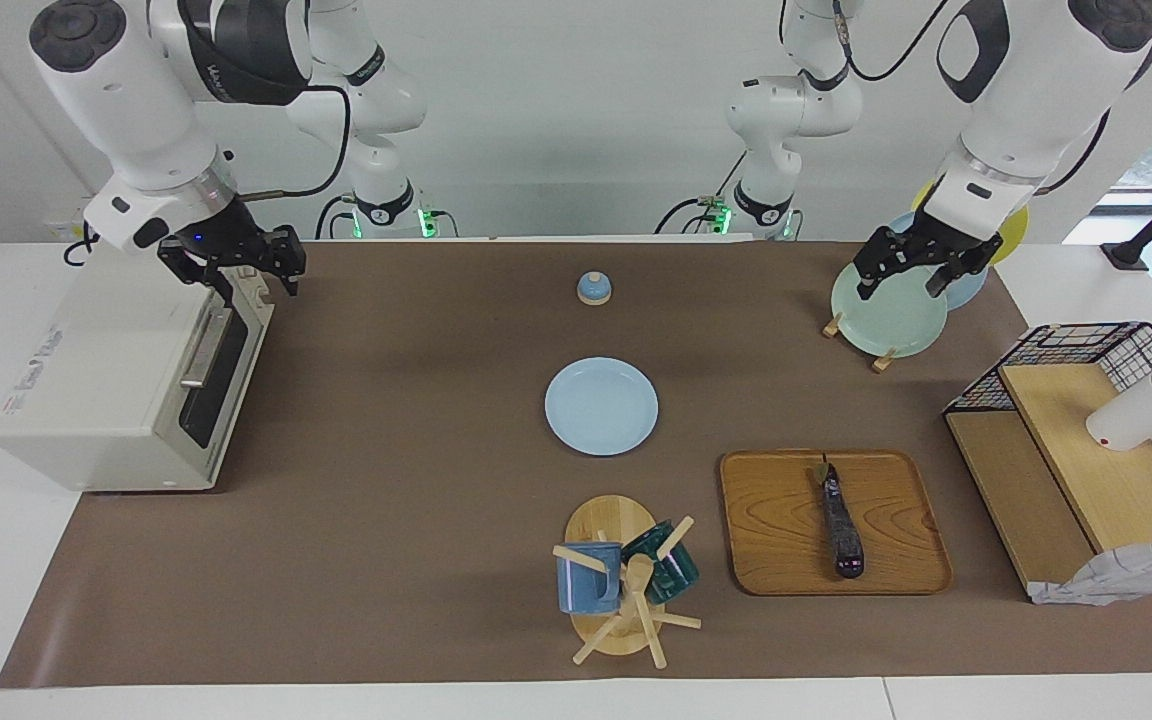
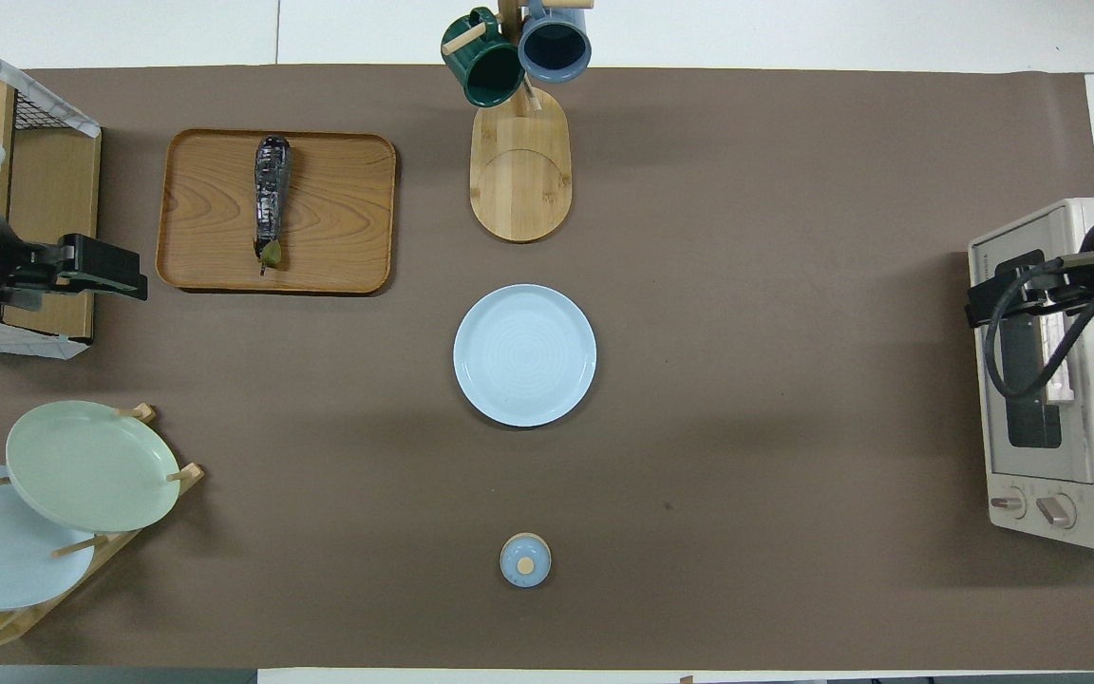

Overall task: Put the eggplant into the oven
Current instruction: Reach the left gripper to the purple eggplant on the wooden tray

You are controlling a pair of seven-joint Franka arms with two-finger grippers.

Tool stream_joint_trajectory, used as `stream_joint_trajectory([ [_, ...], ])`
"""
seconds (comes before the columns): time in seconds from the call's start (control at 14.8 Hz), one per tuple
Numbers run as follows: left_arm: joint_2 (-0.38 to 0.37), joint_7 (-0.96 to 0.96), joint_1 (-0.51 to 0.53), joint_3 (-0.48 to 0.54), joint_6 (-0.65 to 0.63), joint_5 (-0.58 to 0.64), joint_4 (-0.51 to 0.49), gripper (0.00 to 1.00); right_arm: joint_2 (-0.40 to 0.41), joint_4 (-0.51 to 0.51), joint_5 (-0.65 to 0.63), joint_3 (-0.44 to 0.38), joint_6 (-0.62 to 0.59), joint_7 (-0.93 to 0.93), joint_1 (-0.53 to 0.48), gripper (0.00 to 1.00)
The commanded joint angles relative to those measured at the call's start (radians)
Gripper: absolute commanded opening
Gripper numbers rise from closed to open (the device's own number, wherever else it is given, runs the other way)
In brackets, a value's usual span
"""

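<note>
The dark purple eggplant (image 1: pixel 841 525) (image 2: pixel 271 195) lies crosswise on a wooden tray (image 1: pixel 776 560) (image 2: pixel 338 228), green stem toward the robots. The cream-white oven (image 1: pixel 106 390) (image 2: pixel 1060 380) stands at the right arm's end of the table, with its dark glass door shut and its bar handle (image 1: pixel 204 350) free. My right gripper (image 1: pixel 256 280) (image 2: pixel 1022 294) is open and empty, just above the oven's top edge by the door. My left gripper (image 1: pixel 901 282) (image 2: pixel 101 271) is open and empty, raised near the wire-and-wood shelf, well apart from the eggplant.
A light blue plate (image 1: pixel 601 405) lies mid-table, with a small blue lid (image 1: pixel 593 289) nearer to the robots. A mug tree (image 1: pixel 626 575) with two mugs stands beside the tray. A plate rack (image 1: pixel 891 310) and a wire-and-wood shelf (image 1: pixel 1086 440) holding a white cup stand at the left arm's end.
</note>
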Motion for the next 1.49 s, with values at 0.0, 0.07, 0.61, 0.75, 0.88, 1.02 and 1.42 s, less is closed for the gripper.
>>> stream_joint_trajectory([
  [0.0, 0.149, -0.002, -0.003, 0.003, 0.072, -0.013, 0.070, 1.00, -0.040, -0.095, -0.024, -0.002, 0.067, -0.010, -0.031, 0.00],
  [0.07, 0.214, 0.005, -0.003, 0.003, 0.101, -0.013, 0.110, 1.00, -0.066, -0.144, -0.070, -0.002, 0.115, -0.010, -0.041, 0.00],
  [0.61, 0.531, 0.171, -0.017, 0.001, 0.374, -0.005, 0.200, 1.00, -0.091, -0.355, -0.156, -0.004, 0.333, -0.074, -0.129, 0.00],
  [0.75, 0.563, 0.232, -0.019, 0.003, 0.417, 0.007, 0.199, 1.00, -0.085, -0.366, -0.175, -0.004, 0.358, -0.086, -0.132, 0.00],
  [0.88, 0.566, 0.263, -0.020, 0.000, 0.496, 0.078, 0.158, 1.00, -0.085, -0.381, -0.193, -0.004, 0.385, -0.145, -0.144, 0.00],
  [1.02, 0.563, 0.268, -0.037, 0.001, 0.569, 0.078, 0.093, 1.00, -0.085, -0.392, -0.195, -0.002, 0.399, -0.175, -0.158, 0.00],
  [1.42, 0.557, 0.271, -0.040, 0.001, 0.573, 0.079, 0.075, 0.57, -0.060, -0.424, -0.176, 0.001, 0.463, -0.153, -0.141, 0.00],
])
